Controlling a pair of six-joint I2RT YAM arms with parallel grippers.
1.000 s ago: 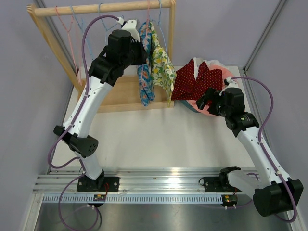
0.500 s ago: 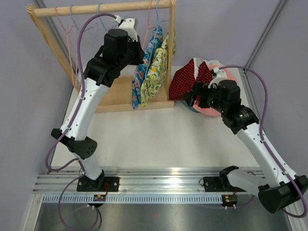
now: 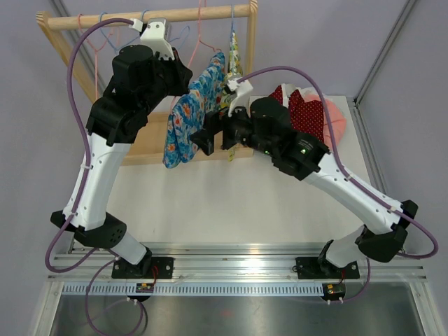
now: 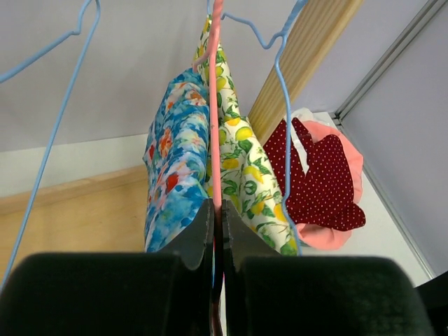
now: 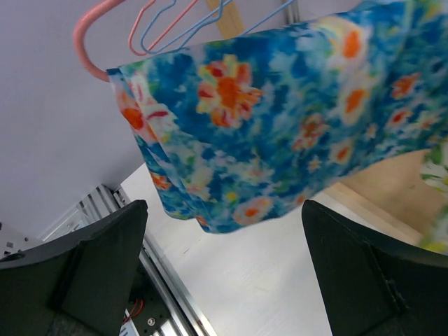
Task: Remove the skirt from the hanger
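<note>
One blue skirt (image 5: pixel 280 119) with orange flowers drapes from a pink hanger (image 4: pixel 216 105).

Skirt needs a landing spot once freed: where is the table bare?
Bare: the white table between the rack base and the front rail. Crowded: the back right corner's clothes pile, and under the hanging skirts.

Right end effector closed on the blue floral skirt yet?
No: the right wrist view shows the right end effector wide open, with the blue floral skirt hanging ungripped ahead of it.
</note>
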